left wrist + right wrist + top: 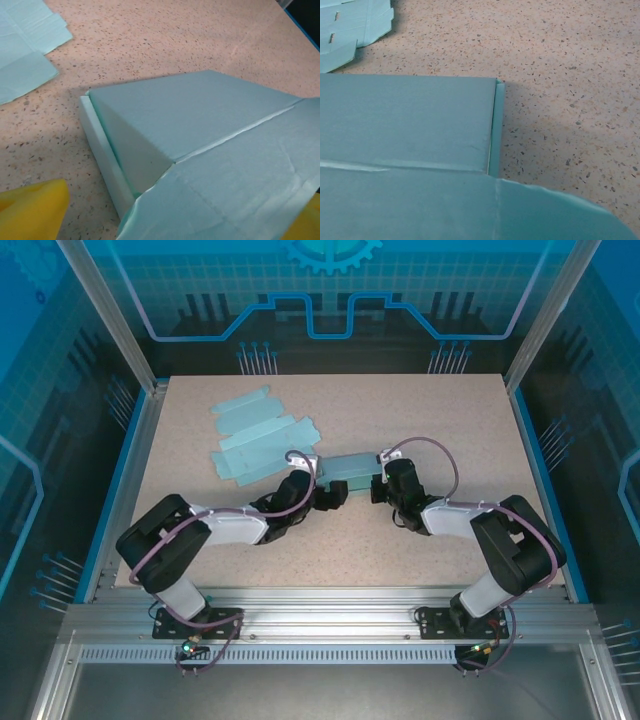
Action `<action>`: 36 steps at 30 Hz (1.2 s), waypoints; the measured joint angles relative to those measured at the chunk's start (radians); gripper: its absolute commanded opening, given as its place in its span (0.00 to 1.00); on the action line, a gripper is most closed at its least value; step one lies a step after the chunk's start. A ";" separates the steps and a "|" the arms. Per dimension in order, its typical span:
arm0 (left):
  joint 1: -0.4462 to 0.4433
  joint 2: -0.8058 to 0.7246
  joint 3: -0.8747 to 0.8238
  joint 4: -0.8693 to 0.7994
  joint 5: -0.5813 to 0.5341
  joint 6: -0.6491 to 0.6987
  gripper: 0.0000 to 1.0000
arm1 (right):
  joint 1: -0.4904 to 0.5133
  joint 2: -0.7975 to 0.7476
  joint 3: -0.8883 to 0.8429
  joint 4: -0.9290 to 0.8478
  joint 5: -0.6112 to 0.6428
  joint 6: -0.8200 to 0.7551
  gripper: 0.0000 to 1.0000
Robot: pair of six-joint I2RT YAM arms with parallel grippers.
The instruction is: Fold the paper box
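Left gripper: yellow fingers spread wide astride the box, not clamped.
Right gripper: at the opposite end; grip cannot be told.
Paper box: matte teal card, creased, rectangular, mid-table between both grippers.
Flat blanks: teal, far-left.
Table: speckled beige.

No readable text, label, brand or number appears on anything in these views.

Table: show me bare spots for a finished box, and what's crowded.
Free: the far-right quarter of the table, between the paper box and the right edge; also the near strip in front of the box. Crowded: far left, with flat sheets, and the centre, where left gripper and right gripper meet the box.
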 measured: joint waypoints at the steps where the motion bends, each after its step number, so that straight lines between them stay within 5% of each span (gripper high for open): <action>1: 0.000 -0.010 -0.006 -0.001 0.000 0.000 0.99 | 0.001 -0.001 0.000 -0.003 0.000 0.003 0.19; 12: -0.041 -0.180 -0.023 -0.154 0.000 0.029 0.99 | 0.047 -0.125 -0.001 -0.143 0.026 0.003 0.62; 18: -0.065 -0.292 -0.021 -0.253 0.005 0.034 0.99 | 0.085 -0.321 -0.015 -0.275 0.057 0.001 0.76; 23: -0.068 -0.345 0.024 -0.327 0.004 0.035 0.99 | 0.090 -0.516 -0.014 -0.406 0.061 0.008 1.00; 29: -0.064 -0.311 0.176 -0.416 -0.089 0.053 0.99 | 0.071 -0.576 0.121 -0.582 0.056 0.012 1.00; 36: 0.020 -0.151 0.401 -0.556 -0.133 0.062 0.99 | -0.012 -0.294 0.533 -0.806 0.058 0.032 1.00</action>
